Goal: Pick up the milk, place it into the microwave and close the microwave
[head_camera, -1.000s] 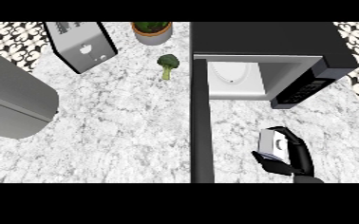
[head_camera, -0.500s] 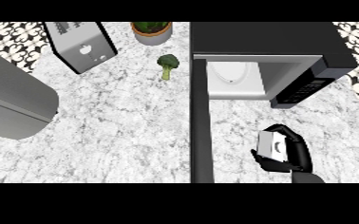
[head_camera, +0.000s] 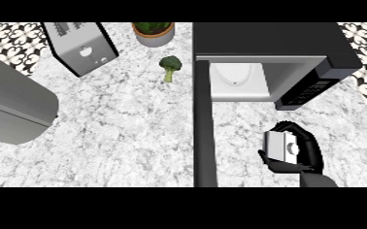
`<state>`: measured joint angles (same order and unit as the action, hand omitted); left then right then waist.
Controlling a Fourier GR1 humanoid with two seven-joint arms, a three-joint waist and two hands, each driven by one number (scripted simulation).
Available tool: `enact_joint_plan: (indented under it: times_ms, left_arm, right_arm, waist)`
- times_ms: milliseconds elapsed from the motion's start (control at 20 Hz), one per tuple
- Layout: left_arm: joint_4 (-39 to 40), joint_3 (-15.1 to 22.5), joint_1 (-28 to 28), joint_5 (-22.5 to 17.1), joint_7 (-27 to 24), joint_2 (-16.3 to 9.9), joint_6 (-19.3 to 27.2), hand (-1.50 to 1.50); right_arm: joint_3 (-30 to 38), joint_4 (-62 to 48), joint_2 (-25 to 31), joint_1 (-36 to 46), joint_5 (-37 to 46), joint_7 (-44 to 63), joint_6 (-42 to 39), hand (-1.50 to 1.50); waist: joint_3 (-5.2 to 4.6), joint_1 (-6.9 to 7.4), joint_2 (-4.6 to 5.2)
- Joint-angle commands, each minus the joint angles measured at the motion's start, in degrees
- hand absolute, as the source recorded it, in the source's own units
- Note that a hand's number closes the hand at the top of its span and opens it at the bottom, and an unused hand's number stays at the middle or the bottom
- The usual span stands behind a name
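one counter (head_camera: 129, 126) of white, grey-veined marble fills most of the view, running from the left edge to the right. at the far corners a wall of black-and-white patterned tile (head_camera: 18, 36) shows, on the left and again at the upper right. a toaster (head_camera: 79, 48) stands tilted at the back left, and a plant pot (head_camera: 153, 33) sits just right of it against the back edge. a broccoli (head_camera: 170, 67) lies on the bare marble in front of the pot, apart from both. a large grey rounded thing (head_camera: 22, 104) covers the left side; what it is cannot be told.

the microwave (head_camera: 276, 53) stands at the back right, black on top, its cavity pale and lit with a white turntable inside. its door (head_camera: 203, 126) is swung wide open and stretches as a dark strip from the cavity's left side toward the near edge.

the right hand (head_camera: 301, 150) comes in from the lower right, in front of the microwave's keypad side, with fingers and thumb curled round the milk (head_camera: 281, 145), a small grey-white carton held above the marble, outside the cavity and well short of its opening. the left hand shows nowhere.
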<state>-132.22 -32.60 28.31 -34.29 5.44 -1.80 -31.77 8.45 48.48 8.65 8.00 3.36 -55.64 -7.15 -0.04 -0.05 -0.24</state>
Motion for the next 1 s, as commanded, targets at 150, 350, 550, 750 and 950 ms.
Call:
enact_joint_plan:
  times_ms: [150, 350, 550, 750, 950]
  left_arm:
    - [2.2, -4.0, -0.2, -4.7, 1.2, -2.3, -1.8, -1.5]
    - [-3.6, -2.1, -1.1, -3.0, 4.7, -0.3, 2.0, -1.5]
    - [0.0, 3.1, 1.5, 3.3, -2.5, 1.7, 0.1, -1.5]
    - [2.3, -3.1, -3.2, -0.4, 0.8, -0.8, -0.8, -1.5]
    - [3.5, -4.2, -3.1, -1.8, 0.2, -1.6, -1.9, -1.5]
  right_arm:
    - [-5.2, 18.5, -4.3, -6.0, 1.6, 9.9, 4.6, 1.5]
    - [-4.5, 23.4, -3.5, -1.3, 2.1, 19.0, 7.5, 1.5]
    - [-6.0, 23.9, -5.2, 0.2, 4.0, 21.4, 10.0, 1.5]
    - [-6.4, 21.6, -6.4, 8.4, 8.4, 27.6, 16.3, 1.5]
    - [-5.4, 7.7, -5.5, 18.9, 14.5, 27.2, 22.1, 1.5]
  waist:
    - [0.0, 0.18, 0.08]
    - [0.03, 0.23, 0.15]
    - [0.02, 0.49, 0.17]
    - [0.03, 0.53, 0.23]
    - [0.06, 1.53, 0.49]
